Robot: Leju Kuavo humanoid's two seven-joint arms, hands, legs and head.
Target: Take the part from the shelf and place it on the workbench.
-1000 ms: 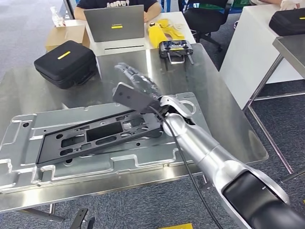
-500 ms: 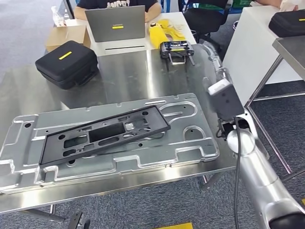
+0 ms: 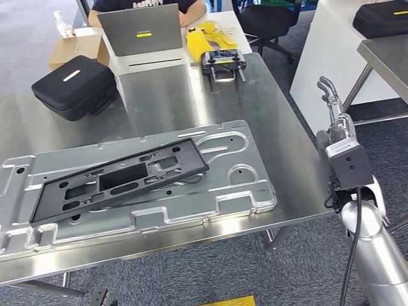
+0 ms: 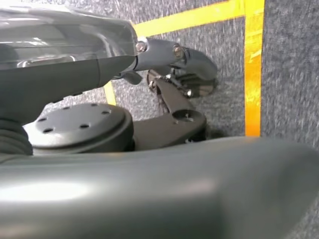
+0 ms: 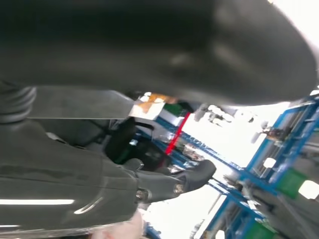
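The black flat part (image 3: 120,178), a long frame with cut-outs, lies on a large silver stamped plate (image 3: 231,191) on the steel workbench (image 3: 192,95). My right hand (image 3: 332,105) is raised beyond the workbench's right edge, well clear of the part, fingers pointing up and holding nothing. In the right wrist view its fingers (image 5: 169,184) are apart against a bright background. My left hand (image 4: 169,55) hangs over grey carpet with yellow tape lines, fingers extended and empty.
A black case (image 3: 72,86) sits at the back left of the workbench and a controller (image 3: 222,62) at the back. Behind them a person sits at a laptop (image 3: 139,29), beside a cardboard box (image 3: 77,48). A white table (image 3: 327,51) stands to the right.
My right hand let go of the black part, which now lies flat on the silver plate, and swung right past the workbench's edge. The head view shifted slightly.
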